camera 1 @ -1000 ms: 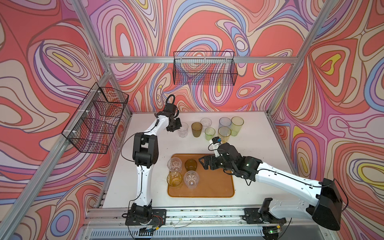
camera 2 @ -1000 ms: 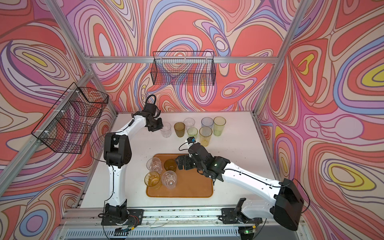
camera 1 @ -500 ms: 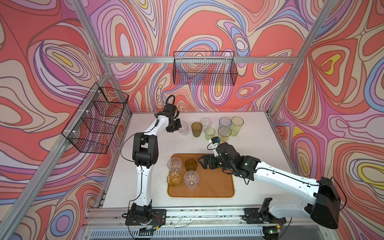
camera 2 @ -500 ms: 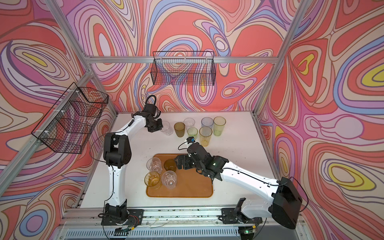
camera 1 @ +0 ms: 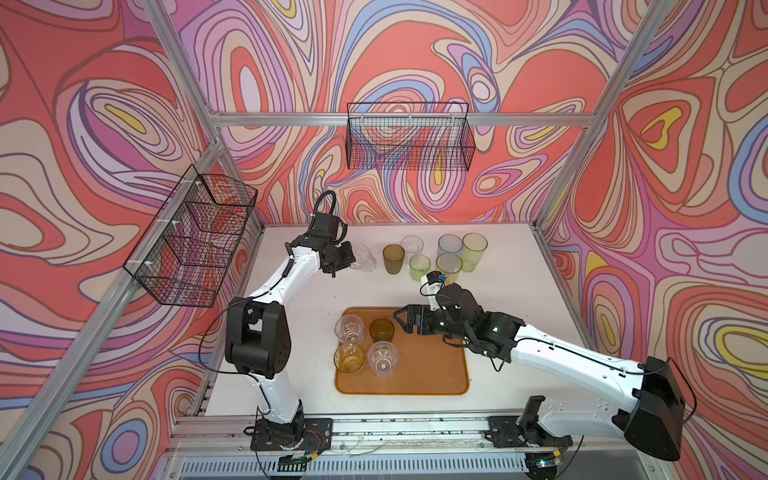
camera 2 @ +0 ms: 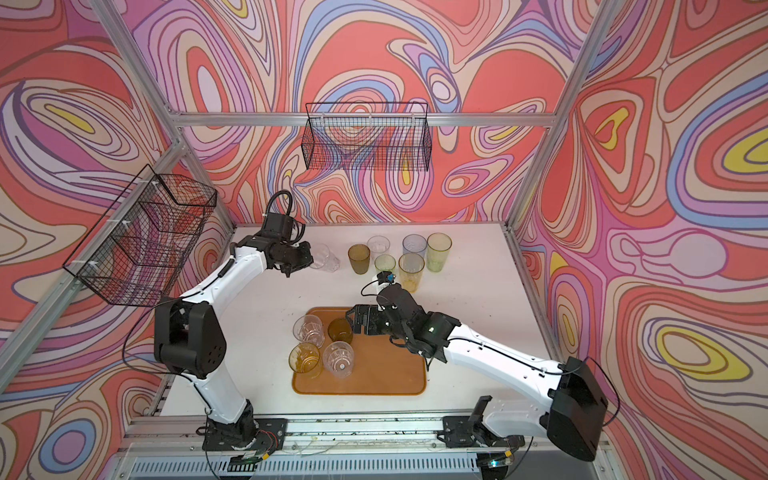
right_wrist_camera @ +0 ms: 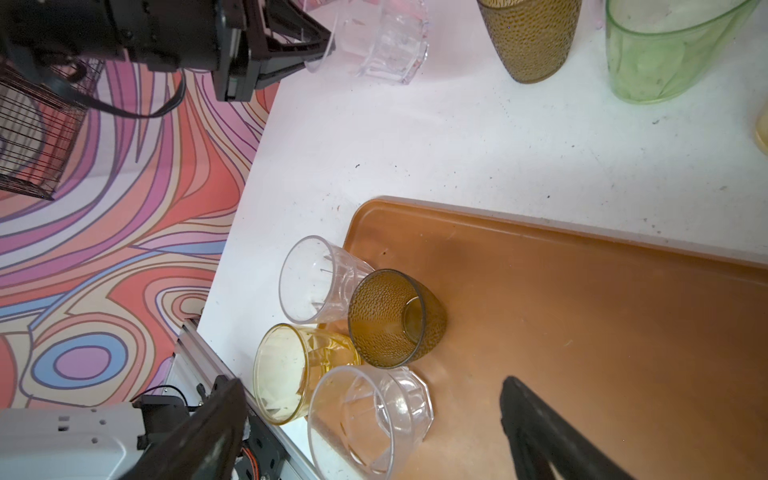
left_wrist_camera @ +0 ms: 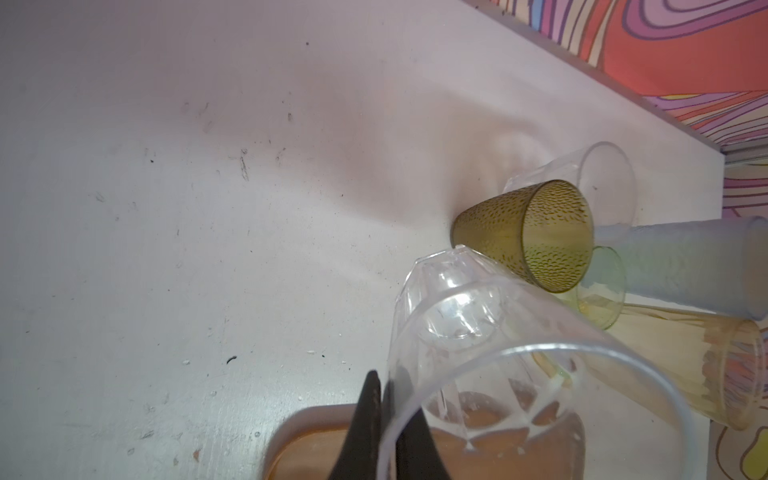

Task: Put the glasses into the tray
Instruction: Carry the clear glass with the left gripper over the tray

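Clear glass (left_wrist_camera: 457, 316) rim pinched in left pincer (camera 1: 349, 259), seemingly tilted; right pincer (camera 1: 401, 319) agape.

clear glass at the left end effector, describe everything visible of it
The clear glass is a see-through, empty tumbler with faceted lower walls and a smooth rim. It is tilted at the back left of the white table, apart from the olive-brown tumbler. The left end effector is shut on its rim, one finger inside, one outside.
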Motion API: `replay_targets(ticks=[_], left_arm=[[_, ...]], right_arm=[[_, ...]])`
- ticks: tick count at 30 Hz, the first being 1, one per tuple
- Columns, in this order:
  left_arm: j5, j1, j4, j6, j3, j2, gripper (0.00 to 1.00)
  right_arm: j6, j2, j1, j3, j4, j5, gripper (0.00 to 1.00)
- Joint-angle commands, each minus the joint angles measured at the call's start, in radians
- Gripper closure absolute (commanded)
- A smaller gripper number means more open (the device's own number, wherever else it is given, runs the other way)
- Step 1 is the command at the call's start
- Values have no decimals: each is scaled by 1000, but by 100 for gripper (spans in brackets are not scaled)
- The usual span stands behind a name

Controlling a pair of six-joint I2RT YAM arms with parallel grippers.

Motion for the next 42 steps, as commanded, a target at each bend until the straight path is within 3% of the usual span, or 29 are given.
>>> replay_targets(ticks=[1, 7, 17, 29, 42], left_arm=[[-48, -47, -2, -2, -46, -98, 100], [-107, -127, -65, 24, -118, -226, 100], [-121, -220, 12, -41, -348, -469, 100], [-116, -282, 9, -50, -439, -578, 100], [-156, -435, -28, -42, -434, -643, 100]], right_arm=[[21, -65, -6, -17, 11, 31, 2], [12, -155, -7, -17, -44, 84, 3], [89, -302, -6, -98, -100, 97, 3], [144, -444, -7, -211, -133, 128, 3], [158, -491, -6, -250, -195, 143, 3]])
